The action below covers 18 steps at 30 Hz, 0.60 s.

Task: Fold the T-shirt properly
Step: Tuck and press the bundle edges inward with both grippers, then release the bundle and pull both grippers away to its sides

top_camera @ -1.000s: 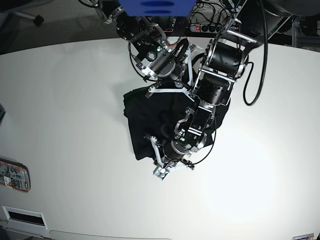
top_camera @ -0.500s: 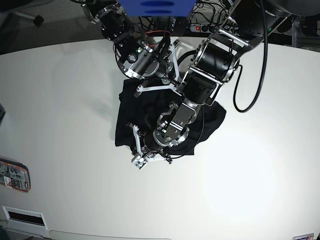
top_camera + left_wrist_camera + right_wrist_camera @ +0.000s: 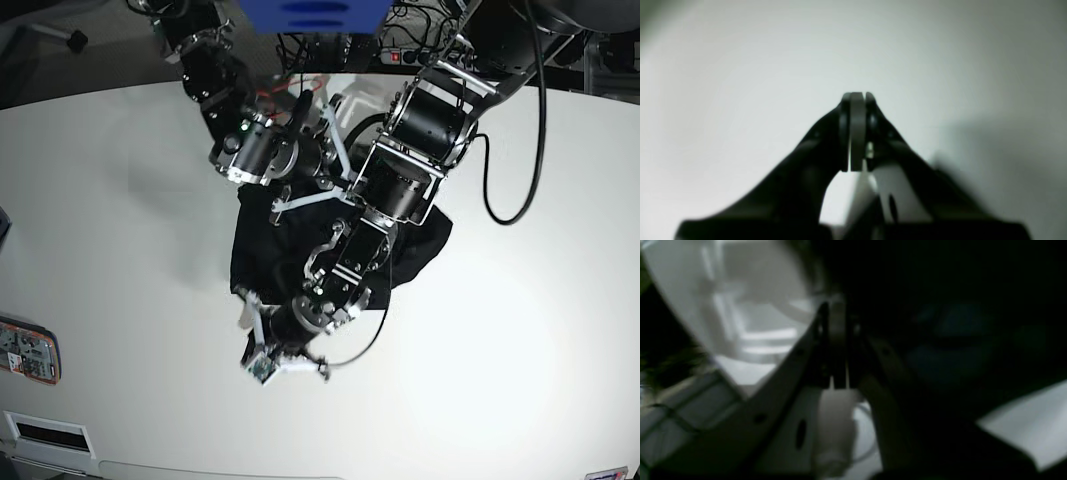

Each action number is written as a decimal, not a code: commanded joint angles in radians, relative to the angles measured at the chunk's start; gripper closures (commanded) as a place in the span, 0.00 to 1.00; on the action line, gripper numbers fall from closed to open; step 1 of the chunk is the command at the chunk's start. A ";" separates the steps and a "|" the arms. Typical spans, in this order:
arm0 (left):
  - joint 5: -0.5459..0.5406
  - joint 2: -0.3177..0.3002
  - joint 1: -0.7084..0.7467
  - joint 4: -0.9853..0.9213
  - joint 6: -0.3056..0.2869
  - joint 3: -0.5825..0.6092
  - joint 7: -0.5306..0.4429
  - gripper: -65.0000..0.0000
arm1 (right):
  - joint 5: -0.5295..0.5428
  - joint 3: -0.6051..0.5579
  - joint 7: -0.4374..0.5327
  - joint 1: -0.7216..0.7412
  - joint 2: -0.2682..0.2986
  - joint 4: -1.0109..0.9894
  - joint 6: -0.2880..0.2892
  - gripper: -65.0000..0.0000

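Change over the last second: the left end effector (image 3: 262, 368), jaws pressed together, has travelled from the T-shirt's near hem toward the base view's lower left, now over bare bench (image 3: 520, 330) just past the hem. The right end effector (image 3: 277, 207) has swung toward that view's left. The T-shirt (image 3: 275, 255) has slid leftward, its outline about as wide as before.
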 commanded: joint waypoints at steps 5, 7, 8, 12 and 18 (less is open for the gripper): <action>-0.016 -0.147 0.162 0.355 0.004 -0.004 -0.024 1.00 | -0.173 0.323 0.099 0.078 0.055 0.017 -0.158 1.00; -0.016 -0.202 0.211 0.430 0.004 -0.006 -0.024 1.00 | -0.171 0.352 0.179 0.121 0.053 0.012 -0.158 1.00; -0.017 -0.238 0.220 0.465 0.005 -0.009 -0.024 1.00 | -0.173 0.352 0.213 0.130 0.050 0.022 -0.158 1.00; -0.014 -0.278 0.324 0.608 0.051 -0.148 -0.041 1.00 | -0.199 0.350 0.136 0.081 0.052 0.040 -0.159 1.00; -0.014 -0.270 0.373 0.654 0.050 -0.302 -0.013 1.00 | -0.223 0.349 0.217 0.116 0.053 0.017 -0.158 1.00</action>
